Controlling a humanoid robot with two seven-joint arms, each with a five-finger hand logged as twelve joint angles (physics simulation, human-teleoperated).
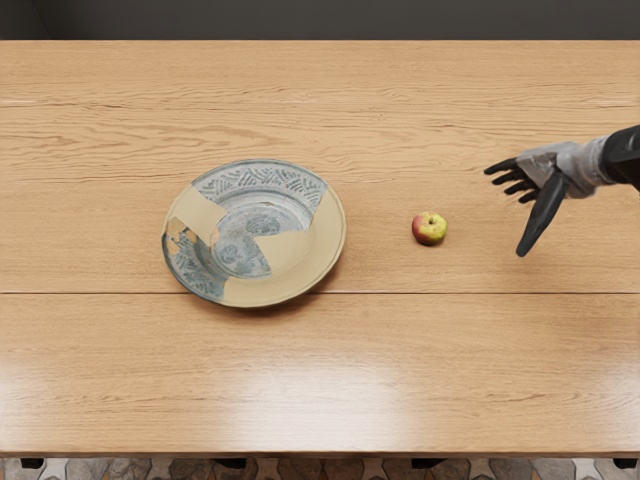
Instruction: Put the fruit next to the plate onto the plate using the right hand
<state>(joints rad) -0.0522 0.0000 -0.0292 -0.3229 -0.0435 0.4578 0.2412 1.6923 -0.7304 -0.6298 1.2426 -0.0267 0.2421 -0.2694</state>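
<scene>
I see a glossy wood-grain table (320,380). The small round red-yellow apple (429,228) sits at the patterned plate's (325,255) three o'clock; my right hand (532,185) hovers, fingers spread, empty.

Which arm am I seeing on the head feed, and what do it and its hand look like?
Only the right arm shows, entering from the picture's right edge. The right hand has five slim black fingers on a light grey palm. A grey wrist section joins it to a black forearm. No cables or markings are visible.
</scene>
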